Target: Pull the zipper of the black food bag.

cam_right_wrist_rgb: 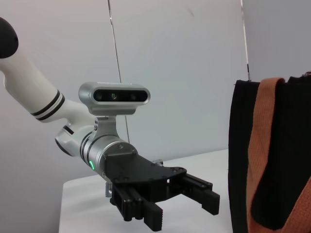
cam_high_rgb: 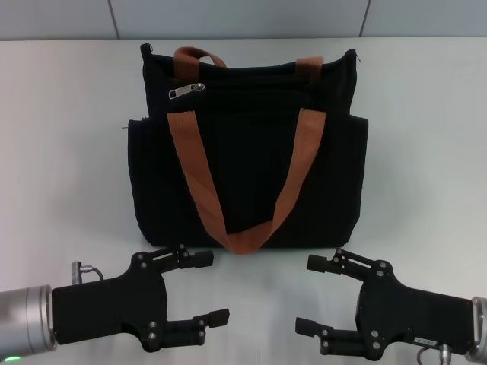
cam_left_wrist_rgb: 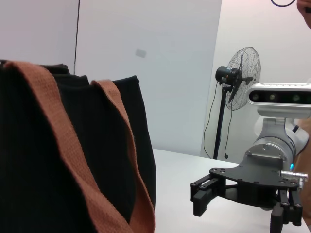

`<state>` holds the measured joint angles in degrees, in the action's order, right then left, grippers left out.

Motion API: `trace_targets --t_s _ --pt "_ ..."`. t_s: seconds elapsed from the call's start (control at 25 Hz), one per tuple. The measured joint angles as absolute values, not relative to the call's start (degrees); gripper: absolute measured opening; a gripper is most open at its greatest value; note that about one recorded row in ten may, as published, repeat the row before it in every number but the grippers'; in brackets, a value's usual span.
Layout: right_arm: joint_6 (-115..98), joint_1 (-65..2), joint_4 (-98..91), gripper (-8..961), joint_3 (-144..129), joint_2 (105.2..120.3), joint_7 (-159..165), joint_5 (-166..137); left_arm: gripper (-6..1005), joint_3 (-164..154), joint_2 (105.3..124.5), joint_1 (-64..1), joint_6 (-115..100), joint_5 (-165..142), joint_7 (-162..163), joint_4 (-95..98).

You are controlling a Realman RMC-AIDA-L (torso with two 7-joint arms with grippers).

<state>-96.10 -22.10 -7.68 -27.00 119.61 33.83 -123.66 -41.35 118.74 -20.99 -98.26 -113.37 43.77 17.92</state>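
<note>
- left hand (cam_high_rgb: pixel 205 287) low at the near left, on its side, fingers spread wide, holding nothing, tips toward the middle; near the bag's front edge, not touching
- zipper (cam_high_rgb: pixel 186 90) small silver pull tab on the bag's upper left, long axis nearly sideways, slightly tilted, right end higher
- black food bag (cam_high_rgb: pixel 247 144) mid tabletop (cam_high_rgb: pixel 61 152), standing upright, top edge up, long axis left to right
- one orange-brown strap loops down the front toward the hands
- right hand (cam_high_rgb: pixel 316 293) low at the near right, wide open and empty, tips pointing inward, near the bag, apart from it
- fan (cam_left_wrist_rgb: pixel 238 80) seen behind in the left wrist view
</note>
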Motion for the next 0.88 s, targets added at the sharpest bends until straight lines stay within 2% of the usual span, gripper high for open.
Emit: trace_targets --t_s 0.56,0.88 --pt "-96.05 -22.06 -7.53 835 -26.98 119.62 33.83 -123.66 792 -39.48 118.79 -20.76 -98.08 -113.35 43.77 17.92" --pt "-96.00 -22.21 -6.63 834 -26.93 119.71 33.12 -123.66 787 -18.44 118.59 -17.98 -98.03 -113.12 43.77 16.73"
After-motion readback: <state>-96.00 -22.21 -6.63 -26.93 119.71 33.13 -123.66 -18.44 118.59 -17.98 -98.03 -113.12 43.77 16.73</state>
